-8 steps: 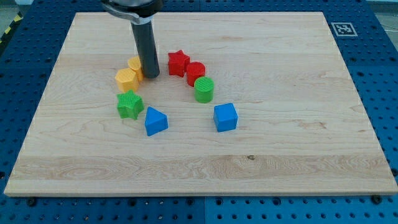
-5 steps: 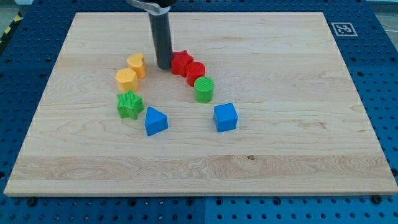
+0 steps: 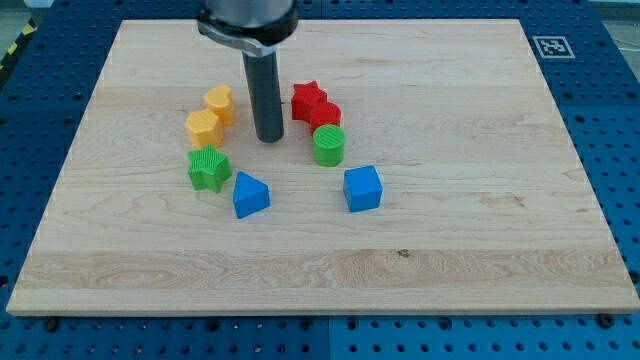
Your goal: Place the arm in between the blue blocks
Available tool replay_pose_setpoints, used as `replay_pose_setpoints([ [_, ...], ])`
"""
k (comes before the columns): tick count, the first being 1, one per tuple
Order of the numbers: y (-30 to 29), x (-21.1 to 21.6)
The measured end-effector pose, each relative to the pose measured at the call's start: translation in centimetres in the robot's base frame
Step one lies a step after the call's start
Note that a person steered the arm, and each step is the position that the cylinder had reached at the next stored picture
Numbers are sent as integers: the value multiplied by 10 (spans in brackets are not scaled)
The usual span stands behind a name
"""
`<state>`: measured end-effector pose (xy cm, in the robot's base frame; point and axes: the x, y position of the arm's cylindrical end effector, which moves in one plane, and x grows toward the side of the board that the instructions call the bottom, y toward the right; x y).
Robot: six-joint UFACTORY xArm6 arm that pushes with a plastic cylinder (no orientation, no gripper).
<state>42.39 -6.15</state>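
Two blue blocks lie near the board's middle: a blue triangular block (image 3: 250, 194) at the left and a blue cube (image 3: 362, 188) at the right, with a gap between them. My tip (image 3: 269, 137) stands on the board above that gap, toward the view's top, between the yellow blocks and the red blocks. It touches no block that I can see.
Two yellow blocks (image 3: 219, 103) (image 3: 203, 126) sit left of the tip. A green star (image 3: 208, 168) lies below them. A red star (image 3: 308, 100), a red cylinder (image 3: 325, 115) and a green cylinder (image 3: 328, 145) sit right of the tip. The wooden board (image 3: 480, 200) carries them all.
My tip moved right from the yellow blocks toward the red star, then down toward the view's bottom. The red star and red cylinder have shifted a little to the right.
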Motion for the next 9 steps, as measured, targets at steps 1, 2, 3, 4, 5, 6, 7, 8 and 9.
replay_pose_setpoints([
  [1,15,14],
  [2,24,22],
  [3,42,21],
  [4,42,21],
  [5,40,29],
  [6,40,34],
  [7,40,35],
  [8,40,35],
  [9,40,41],
])
